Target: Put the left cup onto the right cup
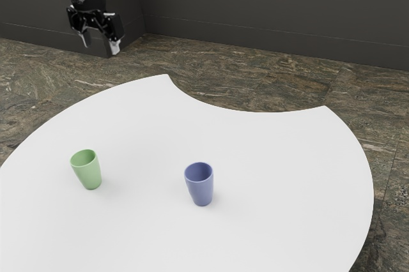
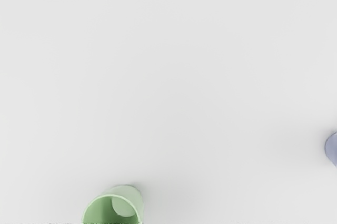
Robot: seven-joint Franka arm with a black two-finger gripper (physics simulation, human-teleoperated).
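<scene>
White round tabletop [image 1: 268, 157] takes up most of the scene, with its near rim running off the bottom of the exterior view. Closest in, the blue cup [image 1: 199, 183] stands upright with its mouth up, roughly mid-table. A touch farther back and toward the exterior view's left is the green cup [image 1: 86, 169], the left one for this task. It's also upright and sits well apart from the blue one, with bare white between them. Both cups have open surface on every side. The green one is the nearer of the two to the curved rim on the exterior view's left, but it still has decent margin there.

Going back, the far edge has a big curved notch [image 1: 243, 107] scooped out of it. Past that is brown marbled floor [image 1: 268, 68], then a dark wall [image 1: 268, 4].

The tool [image 1: 98, 41] hangs high in the exterior view's upper left, well above and away from both cups, fingers spread and released. From the wrist view it looks down on plain white surface, with the green cup [image 2: 113, 205] seen mouth-on and a bluish sliver that's probably the blue cup [image 2: 332, 149], though it's cut off, so don't quote me.
</scene>
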